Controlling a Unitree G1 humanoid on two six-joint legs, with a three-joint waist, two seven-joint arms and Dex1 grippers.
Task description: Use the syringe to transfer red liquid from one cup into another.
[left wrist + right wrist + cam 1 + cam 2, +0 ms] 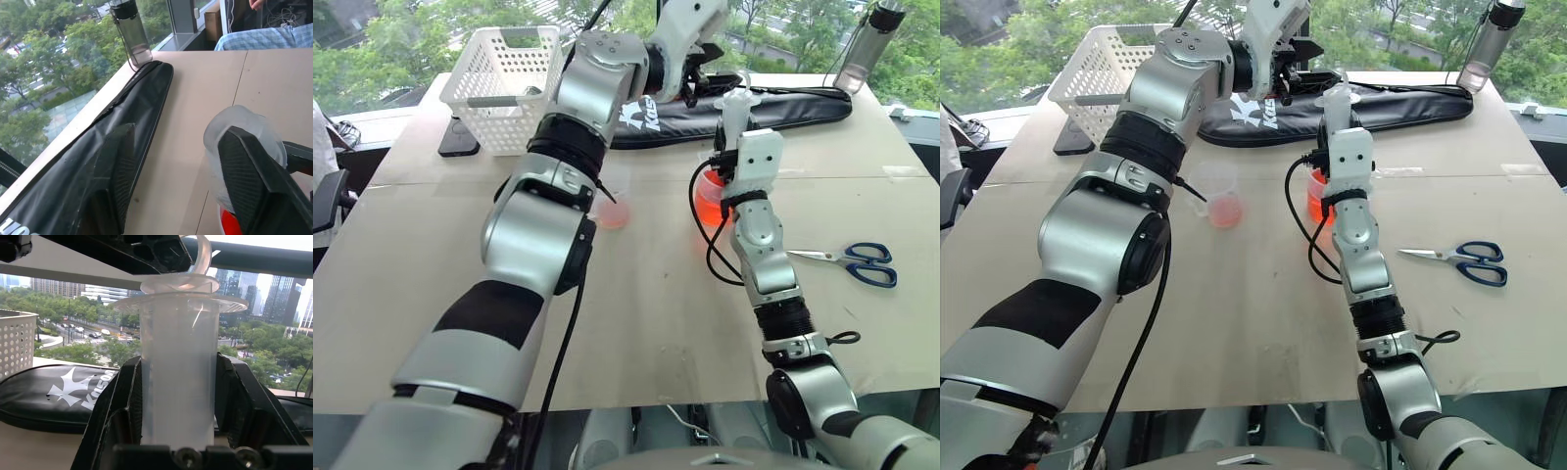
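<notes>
Syringe: upright, barrel clamped between the right gripper's two black fingers, flange and plunger head up top, standing over the larger beaker.
Right gripper: closed on the syringe barrel, pointing up and away over the middle of the desk.
Left gripper: up at the plunger head near the far edge; one ribbed finger lies against the clear plunger top, the other stands off to the side, so the jaws are part open and I cannot tell if they grip it.
Larger beaker: mid-desk, just behind the right gripper, red liquid showing bright inside it.
Smaller beaker: left of the larger one, apart from it, with a shallow layer of red at the bottom.
Black bag: long, lying along the far edge.
White basket: far left corner.
Scissors: blue-handled, flat near the right edge.
Bottle: standing at the far right corner by the bag's end.
</notes>
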